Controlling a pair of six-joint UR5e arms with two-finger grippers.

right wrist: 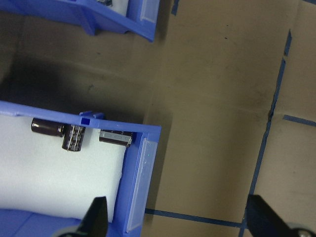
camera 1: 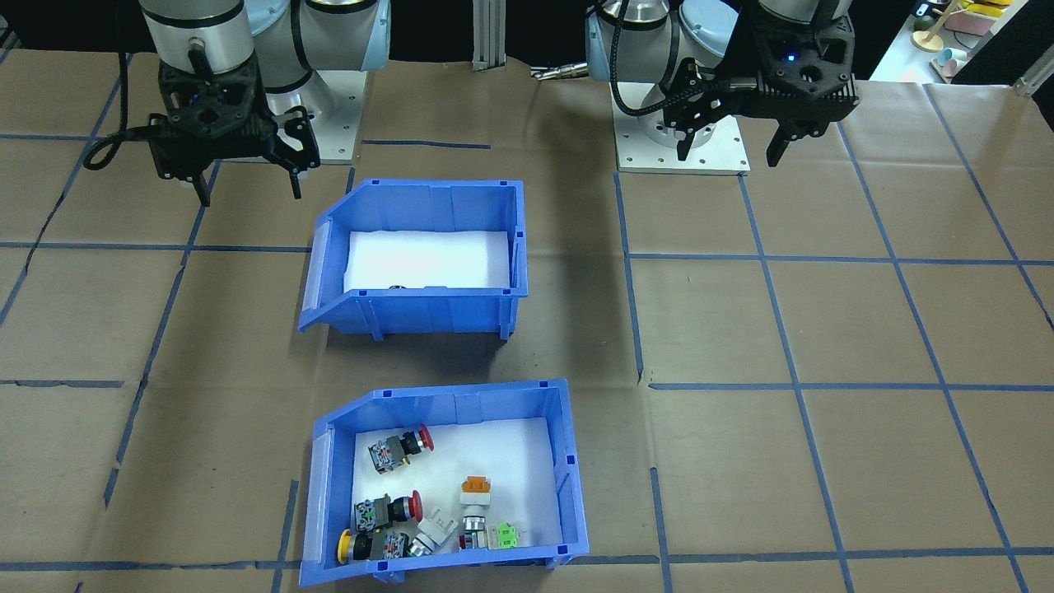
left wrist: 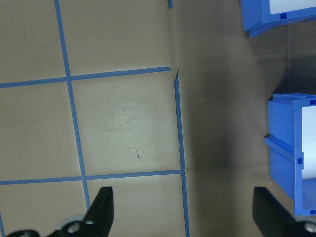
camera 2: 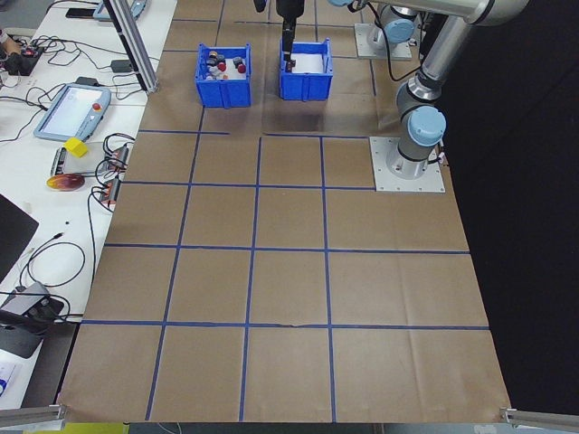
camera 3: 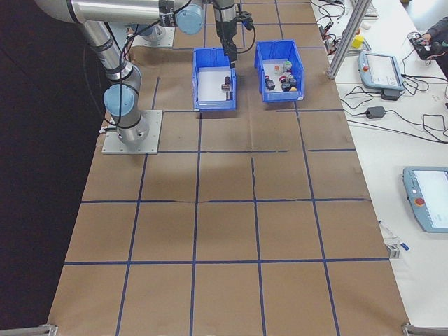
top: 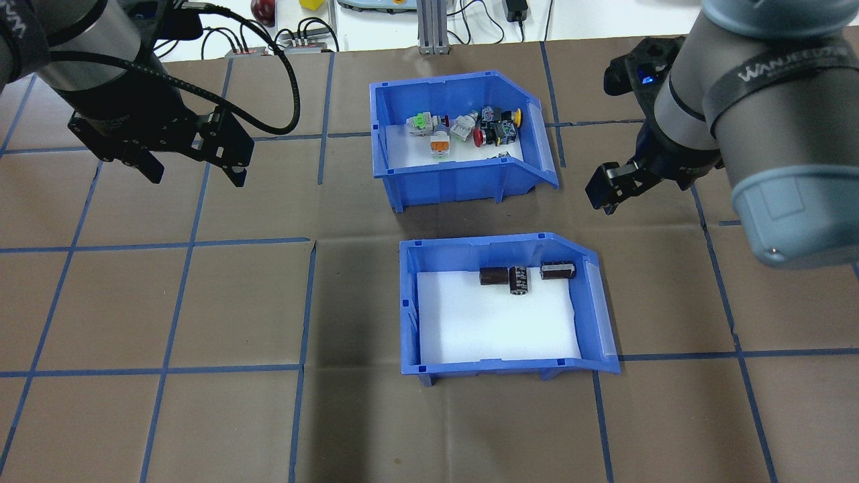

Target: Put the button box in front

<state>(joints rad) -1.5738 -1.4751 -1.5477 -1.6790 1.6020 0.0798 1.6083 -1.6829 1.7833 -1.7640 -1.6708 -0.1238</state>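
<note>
The button box [top: 463, 144] sits on the table [top: 201, 302], on the far side from the robot's base, w/ the other blue bin [top: 500, 305] between it and the base. Neither bin is touched by any finger.

Left gripper [top: 191, 168] hovers over bare paper, fingers spread wide w/ nothing between them; both bins lie well off to its side. In its wrist view only the two fingertips [left wrist: 101, 207] show at the bottom edge, and the bins are cut off at the frame's right.

Right gripper [camera 1: 247, 177] hangs beside the sloped ends of the bins, fingers apart, holding nothing. From overhead the arm hides most of it.

Dark cylinders [right wrist: 74, 136] lie in the near bin; in the front view its wall nearly hides them. Buttons [camera 1: 395, 494] are too small to tell apart in side views.
</note>
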